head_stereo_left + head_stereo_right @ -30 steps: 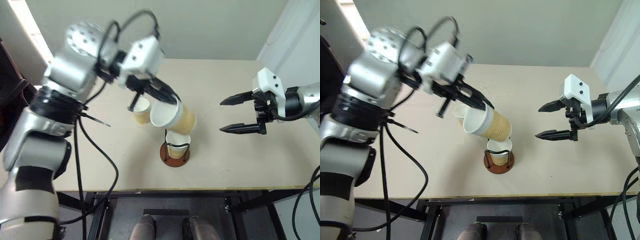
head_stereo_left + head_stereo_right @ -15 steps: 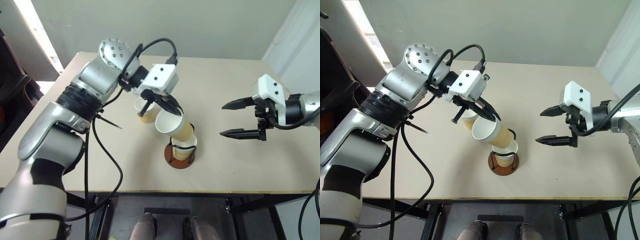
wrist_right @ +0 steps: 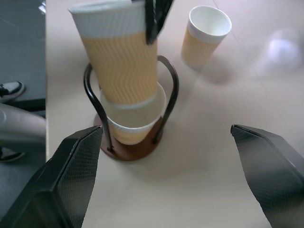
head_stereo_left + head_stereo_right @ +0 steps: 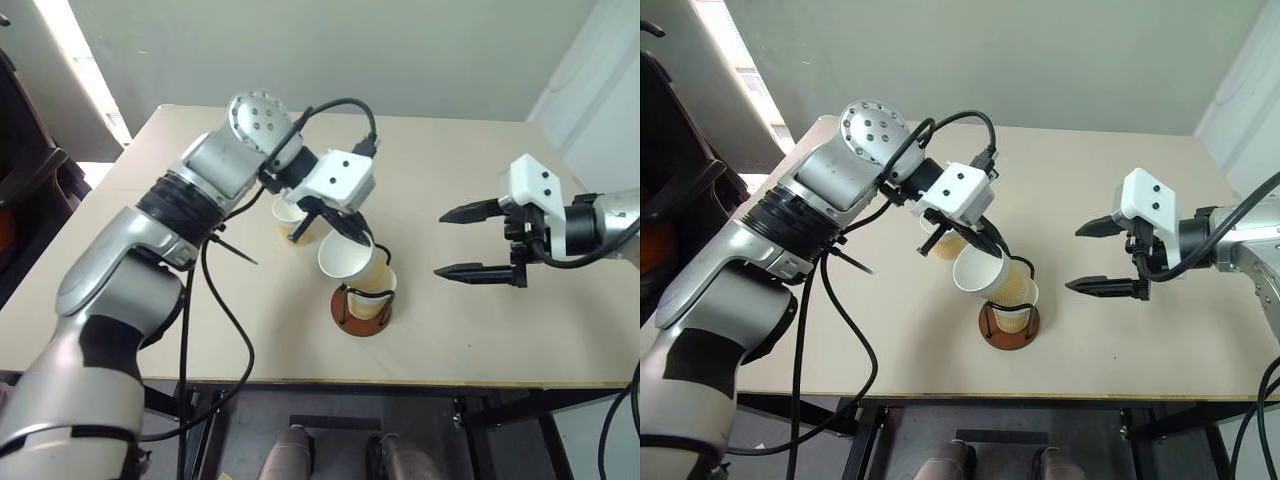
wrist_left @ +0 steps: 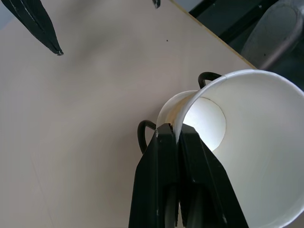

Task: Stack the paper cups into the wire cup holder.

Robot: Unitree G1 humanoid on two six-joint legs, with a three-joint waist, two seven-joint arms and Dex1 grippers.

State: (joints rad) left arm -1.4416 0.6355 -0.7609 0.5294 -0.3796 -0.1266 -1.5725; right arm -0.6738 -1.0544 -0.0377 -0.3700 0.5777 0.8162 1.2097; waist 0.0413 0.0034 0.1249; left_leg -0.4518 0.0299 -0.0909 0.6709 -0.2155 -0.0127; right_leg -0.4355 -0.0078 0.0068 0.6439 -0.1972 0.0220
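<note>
Left eye view: held cup [image 4: 352,262] now nests lower.

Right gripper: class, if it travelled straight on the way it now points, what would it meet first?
Probably the wire cup holder with its paper cups; they sit centred ahead of the open right gripper, though depth is uncertain.

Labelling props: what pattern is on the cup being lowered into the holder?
Yellow-tan zigzag ribbing, white rim band on the held cup; right wrist view.

Bare table [image 4: 470,330] lies between holder [image 4: 361,308] and right claw [image 4: 470,242].
</note>
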